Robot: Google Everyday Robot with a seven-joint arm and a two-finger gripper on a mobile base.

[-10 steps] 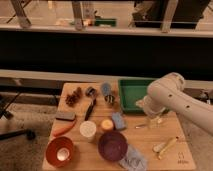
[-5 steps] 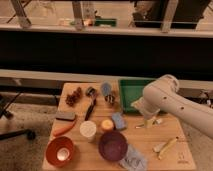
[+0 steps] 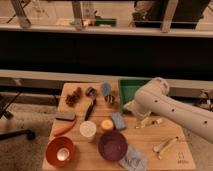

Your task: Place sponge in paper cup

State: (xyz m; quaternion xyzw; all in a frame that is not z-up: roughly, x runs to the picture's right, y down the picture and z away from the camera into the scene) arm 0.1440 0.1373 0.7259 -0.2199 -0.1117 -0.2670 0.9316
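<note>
The sponge (image 3: 118, 120) sits outside the paper cup (image 3: 87, 130), gripper (image 3: 129, 107) nearby.

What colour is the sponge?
The sponge is blue-grey, shown in the camera view; the pincer hangs beside the green tray.

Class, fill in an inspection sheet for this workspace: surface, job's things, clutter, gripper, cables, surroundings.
Surface: wooden table, crowded with small items.
Job's things: sponge lies flat near mid-table. The paper cup stands upright to its left and nearer the camera. The sponge is not in the cup.
Clutter: orange bowl, dark purple bowl, grey-blue cloth, green tray, dark grey block, wooden utensils.
Gripper: the gripper is at the end of the white arm, in front of the tray and right of the sponge. It is open and not holding the sponge.
Cables: nothing seen.
Surroundings: a dark ledge and railing behind, with floor on the left.
</note>
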